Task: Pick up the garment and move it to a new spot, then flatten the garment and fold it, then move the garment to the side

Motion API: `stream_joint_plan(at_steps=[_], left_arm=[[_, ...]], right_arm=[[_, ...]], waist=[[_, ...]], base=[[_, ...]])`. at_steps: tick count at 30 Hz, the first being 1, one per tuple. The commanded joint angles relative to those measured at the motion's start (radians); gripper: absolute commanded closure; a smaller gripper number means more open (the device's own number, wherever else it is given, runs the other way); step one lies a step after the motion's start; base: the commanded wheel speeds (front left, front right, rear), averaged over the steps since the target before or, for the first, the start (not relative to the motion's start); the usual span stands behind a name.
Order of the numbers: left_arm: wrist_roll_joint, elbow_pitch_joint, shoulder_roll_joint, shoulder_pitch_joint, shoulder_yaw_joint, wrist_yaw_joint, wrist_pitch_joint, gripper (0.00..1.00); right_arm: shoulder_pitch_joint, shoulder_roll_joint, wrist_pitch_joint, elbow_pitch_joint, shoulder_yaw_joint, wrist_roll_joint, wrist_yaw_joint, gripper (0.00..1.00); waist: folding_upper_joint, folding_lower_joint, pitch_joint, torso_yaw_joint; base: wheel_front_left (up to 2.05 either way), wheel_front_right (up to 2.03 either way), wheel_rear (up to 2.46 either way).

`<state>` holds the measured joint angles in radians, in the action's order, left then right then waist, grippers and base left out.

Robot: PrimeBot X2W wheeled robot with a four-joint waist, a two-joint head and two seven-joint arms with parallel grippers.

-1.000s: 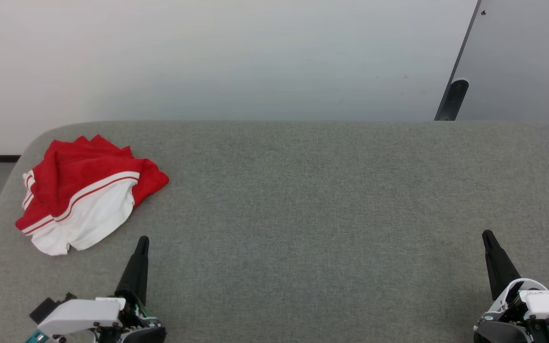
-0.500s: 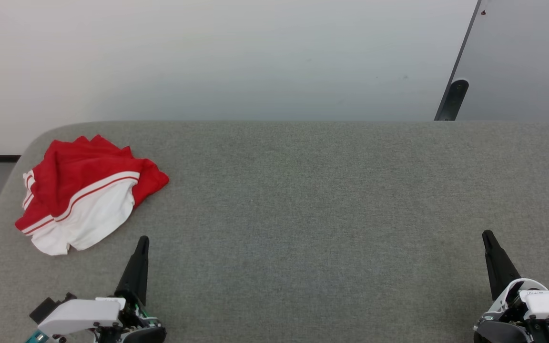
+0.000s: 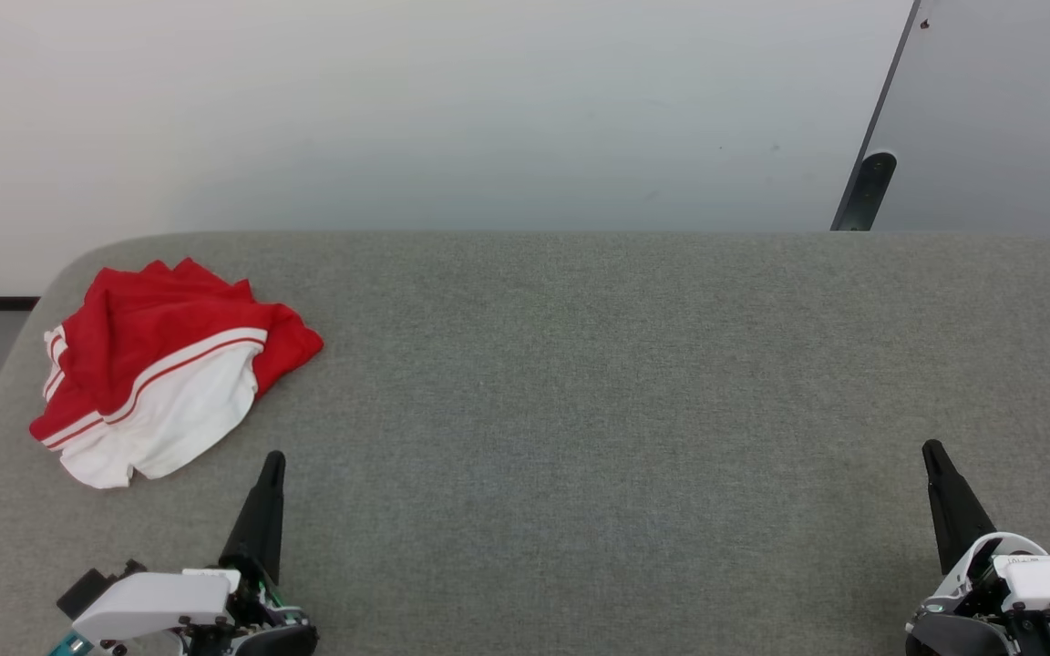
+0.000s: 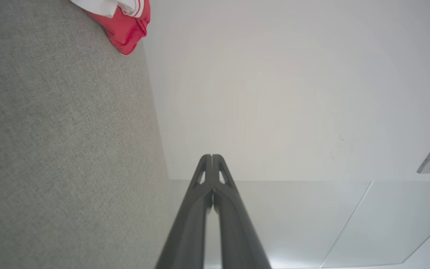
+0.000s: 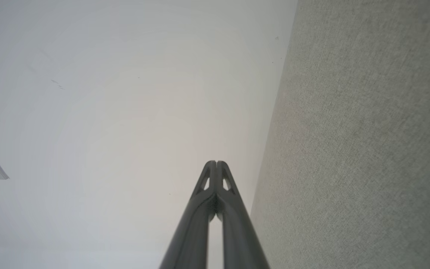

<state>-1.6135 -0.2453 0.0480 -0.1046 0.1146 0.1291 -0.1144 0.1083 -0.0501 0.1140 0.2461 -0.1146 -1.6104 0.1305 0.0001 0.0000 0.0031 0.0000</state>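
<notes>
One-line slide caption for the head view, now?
Crumpled red-and-white garment lies at the grey table's left end; left tool and right tool, both shut, are clear of it.

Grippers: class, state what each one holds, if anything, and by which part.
Nothing is held. The left gripper and right gripper are shut and empty; the garment lies crumpled on the table, apart from both.

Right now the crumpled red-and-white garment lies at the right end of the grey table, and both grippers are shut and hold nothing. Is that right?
One thing is wrong: the garment lies at the left end of the grey table, not the right, as the head view shows. The rest stands: the left gripper and the right gripper are shut and hold nothing.
</notes>
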Motion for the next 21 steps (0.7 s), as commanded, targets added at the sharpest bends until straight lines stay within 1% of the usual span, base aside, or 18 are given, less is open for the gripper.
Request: stream_joint_plan(at_steps=[1, 21], left_arm=[[0.001, -0.001, 0.001, -0.010, 0.001, 0.006, -0.002, 1.00], [0.001, -0.001, 0.001, -0.010, 0.001, 0.006, -0.002, 1.00]], right_arm=[[0.002, 0.003, -0.003, 0.000, 0.002, -0.005, 0.000, 1.00], [0.002, 0.003, -0.003, 0.000, 0.002, -0.005, 0.000, 1.00]], waist=[[-0.0001, 0.0000, 0.000, 0.000], [-0.0001, 0.0000, 0.000, 0.000]], base=[[0.00, 0.00, 0.00], [0.00, 0.00, 0.00]])
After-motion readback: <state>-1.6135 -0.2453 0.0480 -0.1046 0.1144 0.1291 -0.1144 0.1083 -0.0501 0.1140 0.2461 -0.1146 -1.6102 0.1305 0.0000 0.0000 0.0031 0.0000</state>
